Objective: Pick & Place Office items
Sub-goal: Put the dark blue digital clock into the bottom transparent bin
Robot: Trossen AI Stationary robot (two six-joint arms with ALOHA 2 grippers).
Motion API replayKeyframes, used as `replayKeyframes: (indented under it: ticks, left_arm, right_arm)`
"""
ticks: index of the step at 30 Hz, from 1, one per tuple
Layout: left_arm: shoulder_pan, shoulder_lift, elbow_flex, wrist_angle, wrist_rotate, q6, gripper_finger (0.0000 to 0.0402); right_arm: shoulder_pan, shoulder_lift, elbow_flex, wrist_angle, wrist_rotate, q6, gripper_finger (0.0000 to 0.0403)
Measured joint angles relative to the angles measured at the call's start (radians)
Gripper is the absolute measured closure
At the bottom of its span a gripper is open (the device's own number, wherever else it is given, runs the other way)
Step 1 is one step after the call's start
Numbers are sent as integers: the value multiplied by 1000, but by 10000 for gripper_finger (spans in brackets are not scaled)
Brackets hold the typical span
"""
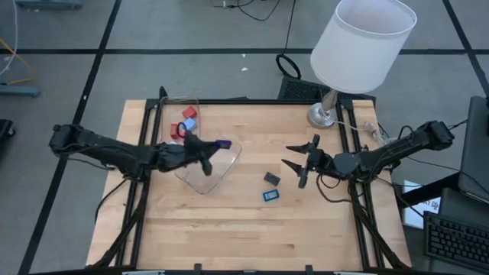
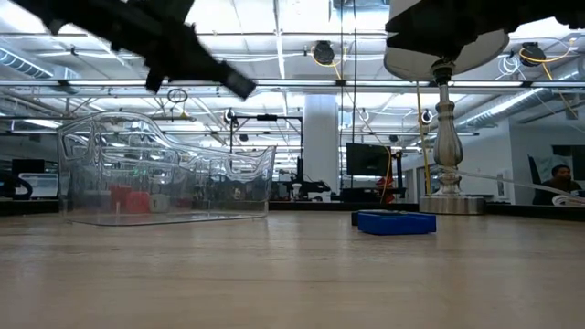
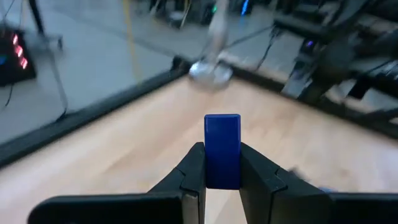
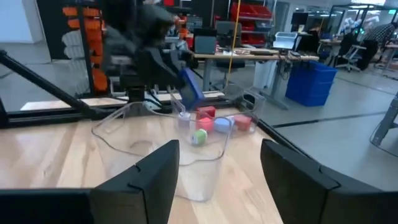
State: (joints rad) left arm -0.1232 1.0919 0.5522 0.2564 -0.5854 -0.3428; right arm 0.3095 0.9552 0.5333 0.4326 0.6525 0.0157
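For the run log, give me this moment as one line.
left gripper: shut on blue piece, over clear container | right gripper: open, empty

- Even overhead light; counter (image 1: pixel 229 221) bright, shadows faint.
- Low view: ceiling strip lights glare, arms silhouetted.
- Left wrist view: background blurred, blue rectangle (image 3: pixel 222 151) fairly sharp.
- Right wrist view: left arm motion-smeared.

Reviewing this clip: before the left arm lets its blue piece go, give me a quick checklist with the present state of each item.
1. Left gripper shut on the blue piece: ok.
2. Piece over the clear container: ok in the high view.
3. Container upright on the table: ok.
4. Right gripper apart from the container, fingers open: ok.
5. Pieces left on the table, a dark one and a blue one, out of the left arm's way: ok.
6. Height of the piece above the container: clear of the rim.
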Motion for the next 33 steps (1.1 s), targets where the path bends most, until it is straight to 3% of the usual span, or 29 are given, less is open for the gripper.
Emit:
replayKeyframes:
  ticks: [4,12,18,27,33]
  left_arm:
    - [77,-72,-77,-123,48,-130,338]
    - [201,-19,-135,-123,242,-274,340]
    - [235,52,-133,-116,270,-317,326]
    - [254,67,-135,-116,342,-326,331]
    - [253,67,-136,-98,339,-313,303]
  right_arm:
    - [-4,-3,-21,52,1,-13,188]
    - [-33,-3,-32,78,3,-26,188]
    - [-40,-3,-32,68,1,-27,188]
    - [-40,-3,-32,52,1,-27,188]
    - [-40,-3,-32,54,1,-27,188]
